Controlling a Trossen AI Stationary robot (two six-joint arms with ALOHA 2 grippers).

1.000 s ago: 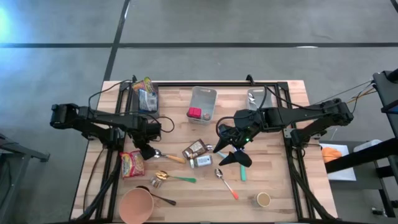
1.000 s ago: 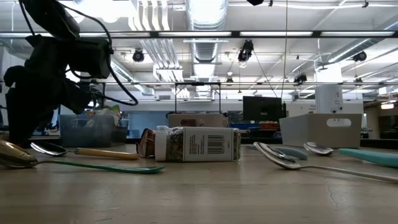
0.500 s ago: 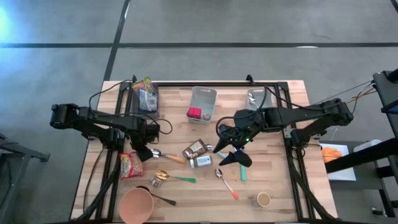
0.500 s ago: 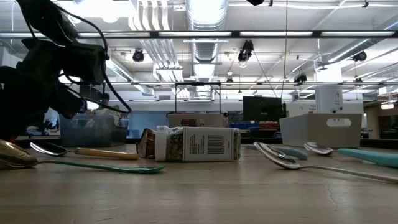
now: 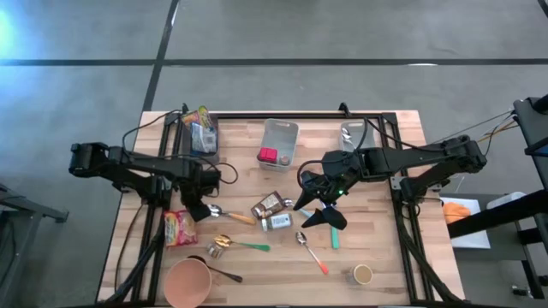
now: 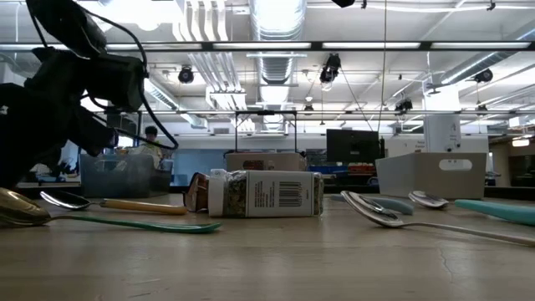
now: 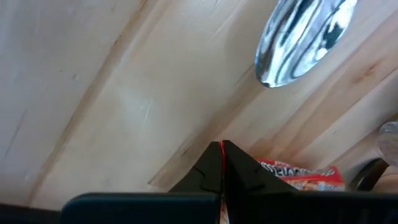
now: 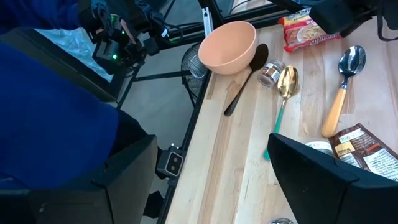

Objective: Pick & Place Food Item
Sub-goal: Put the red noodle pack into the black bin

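Left pincer (image 5: pixel 193 210) pinches shut on the edge of the red noodle packet (image 5: pixel 180 227) lying just below it on the bench (image 5: pixel 377 239); lift and placement remain. Right pincer (image 5: pixel 318 208) waits wide.

I see a cup and spoons on my right side, spoons (image 5: pixel 231 244) and bowl (image 5: pixel 187 281) crowding my left, packets (image 5: pixel 269 204) blocking centre

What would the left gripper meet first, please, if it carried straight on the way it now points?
Probably the red noodle packet: the left gripper is shut, tilted steeply down at the packet's edge, with the wooden table just beneath it.
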